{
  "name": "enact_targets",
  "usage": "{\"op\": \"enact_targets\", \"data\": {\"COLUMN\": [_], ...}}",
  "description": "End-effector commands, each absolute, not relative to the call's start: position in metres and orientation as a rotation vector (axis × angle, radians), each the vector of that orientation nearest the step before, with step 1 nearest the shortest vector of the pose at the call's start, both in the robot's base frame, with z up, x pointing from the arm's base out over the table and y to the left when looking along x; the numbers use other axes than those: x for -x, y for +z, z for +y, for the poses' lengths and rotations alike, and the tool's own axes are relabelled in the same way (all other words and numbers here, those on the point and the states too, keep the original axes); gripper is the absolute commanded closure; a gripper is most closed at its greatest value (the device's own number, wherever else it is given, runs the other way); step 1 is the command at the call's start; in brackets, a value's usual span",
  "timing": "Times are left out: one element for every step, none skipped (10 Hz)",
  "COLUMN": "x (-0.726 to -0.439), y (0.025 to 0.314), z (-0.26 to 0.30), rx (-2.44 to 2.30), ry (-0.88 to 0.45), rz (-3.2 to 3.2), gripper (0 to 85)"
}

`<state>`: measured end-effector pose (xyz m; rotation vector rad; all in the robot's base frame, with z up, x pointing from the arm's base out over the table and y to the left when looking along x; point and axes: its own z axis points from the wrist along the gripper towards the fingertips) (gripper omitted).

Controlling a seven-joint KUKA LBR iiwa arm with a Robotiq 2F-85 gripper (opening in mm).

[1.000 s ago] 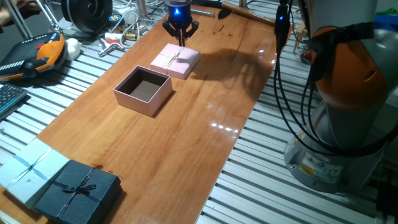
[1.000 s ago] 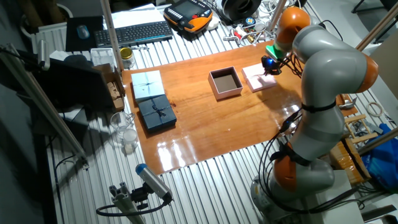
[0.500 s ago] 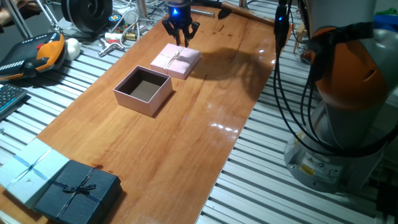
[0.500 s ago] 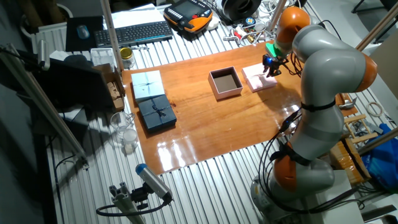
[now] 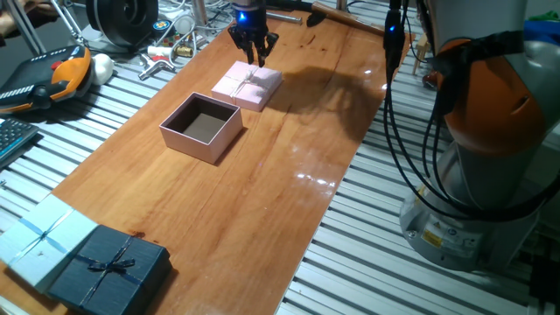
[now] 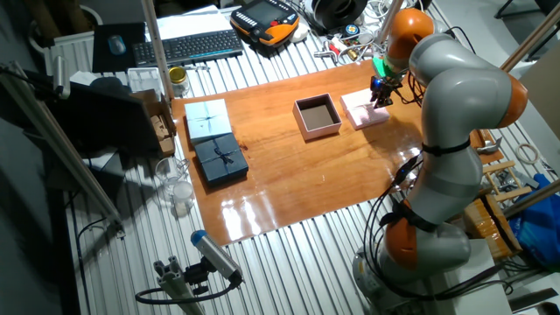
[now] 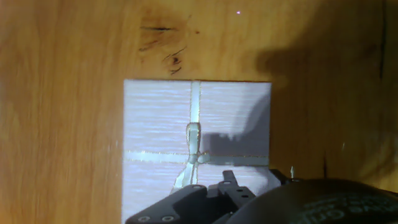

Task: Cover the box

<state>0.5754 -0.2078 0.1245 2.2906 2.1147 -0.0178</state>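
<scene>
The open pale-pink box is seen on the wooden bench, dark interior exposed, no cover on it; in the other fixed view the same box sits near the bench's middle. A flat pink lid with a pale ribbon cross lies just beside the box, at about its 1 o'clock in one fixed view and at its 3 o'clock in the other. The tool is held above the lid's far edge, fingers pointing down; it is partly open, the tips visibly apart. In the hand view the lid fills the centre, ribbon knot visible, with dark tool hardware at 6 o'clock. A dark navy bowed box and a light blue ribboned box are noted touching at the bench's near corner, well apart from the pink pair.
</scene>
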Motion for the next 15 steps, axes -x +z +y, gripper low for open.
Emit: {"op": "enact_targets", "data": {"x": [-0.576, -0.578, -0.58, -0.582, -0.584, -0.584, -0.584, -0.584, -0.585, -0.585, -0.585, -0.585, -0.586, -0.587, -0.589], "y": [0.124, 0.123, 0.12, 0.118, 0.116, 0.115, 0.115, 0.114, 0.114, 0.114, 0.114, 0.113, 0.112, 0.11, 0.107], "z": [-0.208, -0.208, -0.208, -0.209, -0.209, -0.209, -0.209, -0.208, -0.208, -0.208, -0.208, -0.208, -0.208, -0.207, -0.206], "rx": [-2.602, -2.604, -2.591, -2.576, -2.561, -2.551, -2.54, -2.522, -2.505, -2.473, -2.464, -2.469, -2.472, -2.474, -2.474], "ry": [-0.019, -0.011, 0.004, 0.015, 0.016, 0.013, 0.004, 0.003, 0.01, 0.011, 0.015, 0.018, 0.018, 0.02, 0.023], "rz": [1.725, 1.727, 1.744, 1.754, 1.778, 1.798, 1.822, 1.845, 1.865, 1.907, 1.927, 1.925, 1.921, 1.917, 1.917], "gripper": [51.0, 51.0, 51.0, 51.0, 51.0, 51.0, 51.0, 51.0, 34.0, 34.0, 34.0, 34.0, 34.0, 51.0, 51.0]}}
